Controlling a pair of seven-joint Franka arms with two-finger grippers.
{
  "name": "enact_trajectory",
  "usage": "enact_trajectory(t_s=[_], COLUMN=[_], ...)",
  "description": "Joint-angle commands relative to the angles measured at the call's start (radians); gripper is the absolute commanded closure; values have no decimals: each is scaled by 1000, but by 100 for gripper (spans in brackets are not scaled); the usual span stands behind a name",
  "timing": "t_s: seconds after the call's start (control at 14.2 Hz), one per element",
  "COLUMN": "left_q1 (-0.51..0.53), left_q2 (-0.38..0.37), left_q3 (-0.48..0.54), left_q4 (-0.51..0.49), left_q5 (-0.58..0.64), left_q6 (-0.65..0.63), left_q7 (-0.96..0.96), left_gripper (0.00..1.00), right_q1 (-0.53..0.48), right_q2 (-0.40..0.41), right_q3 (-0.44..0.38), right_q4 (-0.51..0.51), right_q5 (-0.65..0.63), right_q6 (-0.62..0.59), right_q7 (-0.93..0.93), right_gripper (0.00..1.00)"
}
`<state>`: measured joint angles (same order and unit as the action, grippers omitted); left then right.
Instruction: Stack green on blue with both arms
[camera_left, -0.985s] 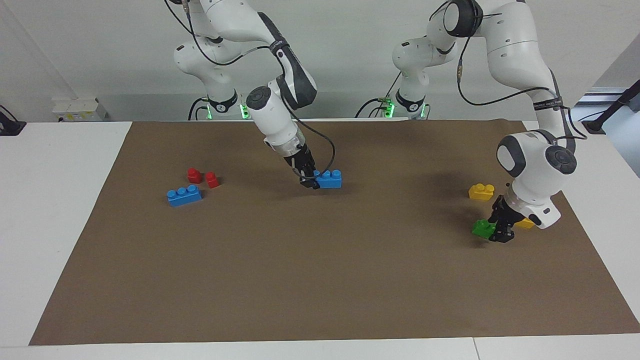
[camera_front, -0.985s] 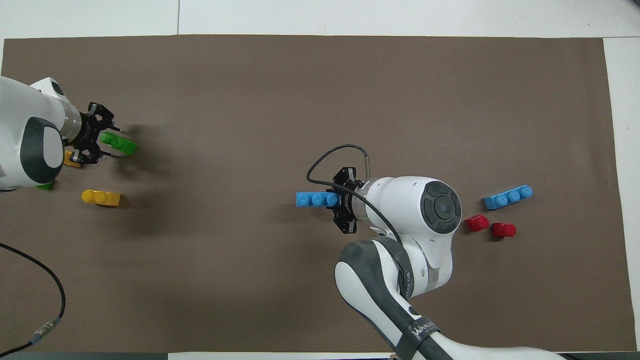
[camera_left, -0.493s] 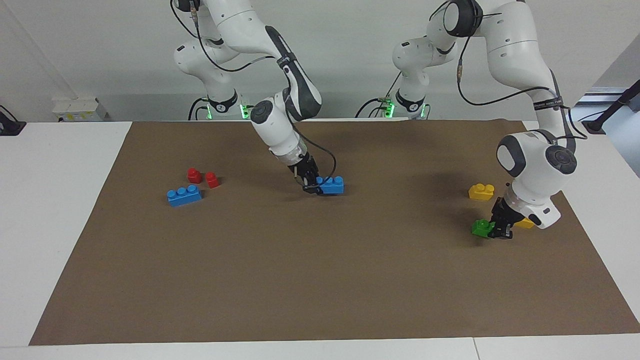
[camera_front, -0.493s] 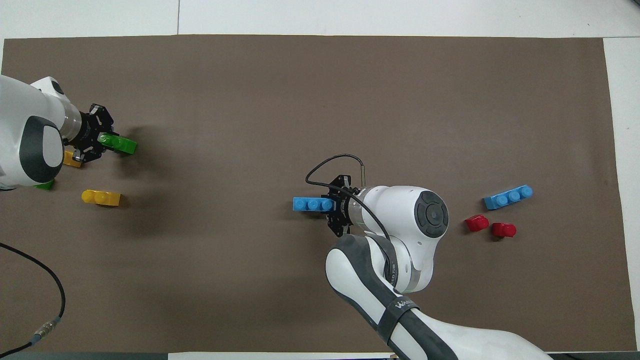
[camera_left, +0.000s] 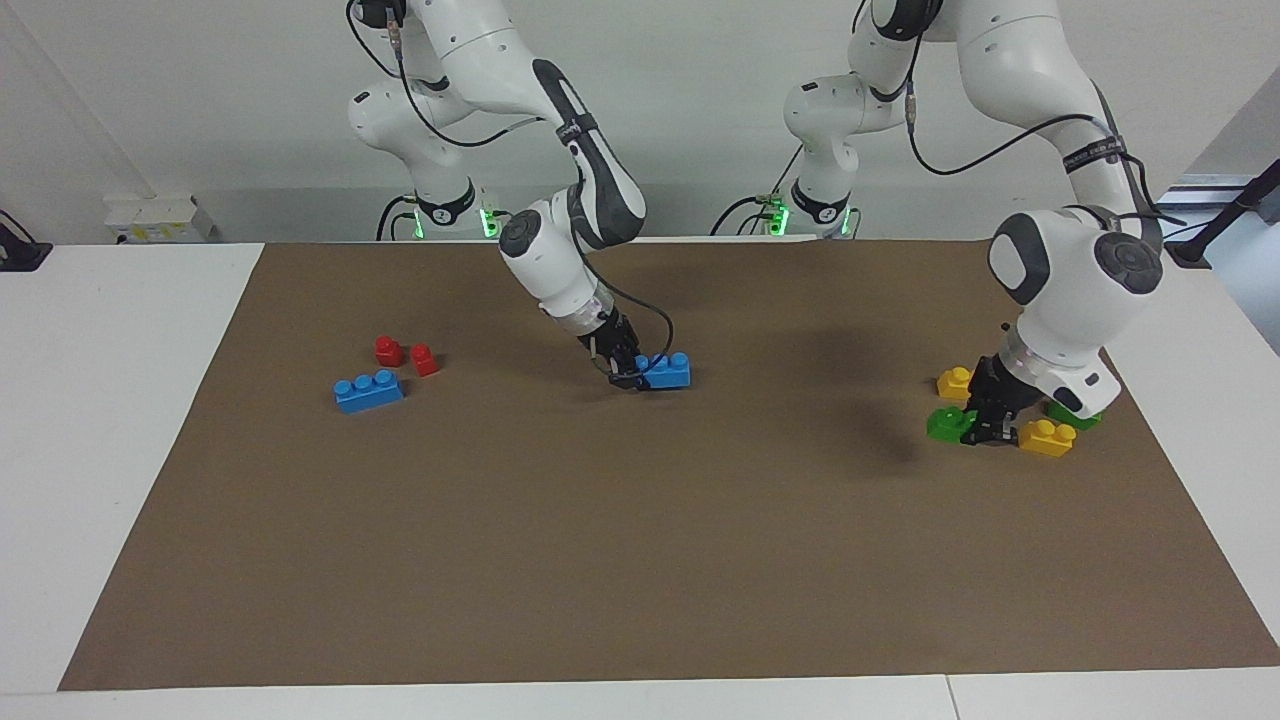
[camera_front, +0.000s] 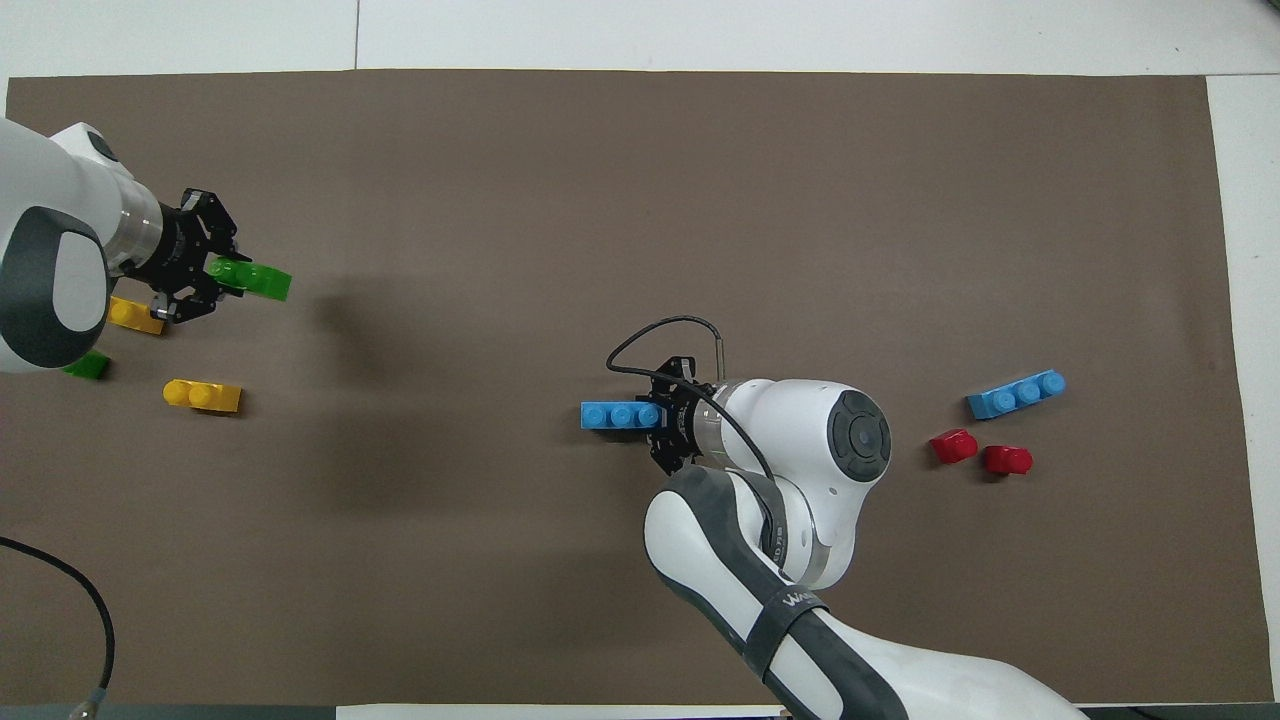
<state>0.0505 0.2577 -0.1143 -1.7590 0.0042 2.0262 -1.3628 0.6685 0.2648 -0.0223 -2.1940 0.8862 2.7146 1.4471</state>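
No containers are present; all pieces lie loose on a brown mat (camera_left: 640, 520) covering a white table (camera_left: 120, 400). A pale wall (camera_left: 200, 100) stands by the arm bases.

Left gripper (camera_left: 985, 425) (camera_front: 205, 272): fingers closed on one end of a green brick (camera_left: 946, 423) (camera_front: 252, 280). The brick is off the mat, over the mat's end toward the left arm, with its shadow on the mat beneath.

Right gripper (camera_left: 630, 375) (camera_front: 668, 428): low at mid-mat, fingers closed on one end of a blue brick (camera_left: 668, 370) (camera_front: 620, 415). Whether this brick rests on the mat or is just clear of it cannot be told.

Second green brick (camera_left: 1075, 412) (camera_front: 86, 366): on the mat under the left arm's wrist, partly hidden in both views.

Two yellow bricks: one (camera_left: 1046, 438) (camera_front: 136, 315) just beside the left gripper, the other (camera_left: 955, 381) (camera_front: 203, 395) nearer the robots.

Second blue brick (camera_left: 369, 390) (camera_front: 1016, 394): on the mat toward the right arm's end. Two small red pieces (camera_left: 405, 355) (camera_front: 980, 452) sit just beside it, nearer the robots, close to one another.

Green is not on blue; the two held bricks are well apart.
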Motion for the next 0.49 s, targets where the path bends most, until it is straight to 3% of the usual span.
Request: enact_trajectory(t_s=[0.0,0.42], left_q1=[-137,-383], left_q2=[-60,-109], left_q3=[13,18], left_q4=[-30,-117], left_q5=[-6,0], left_q6=[-53,-20], left_q7=[-227,-545], left_gripper=[100,100], right_q1=[40,42], right_q2=[13,13], right_q3=[-4,-5], right_q4=[-9,-27], right_q5=[37,36], right_q6=[74,79], right_q7=[22,45], right_gripper=[100,100])
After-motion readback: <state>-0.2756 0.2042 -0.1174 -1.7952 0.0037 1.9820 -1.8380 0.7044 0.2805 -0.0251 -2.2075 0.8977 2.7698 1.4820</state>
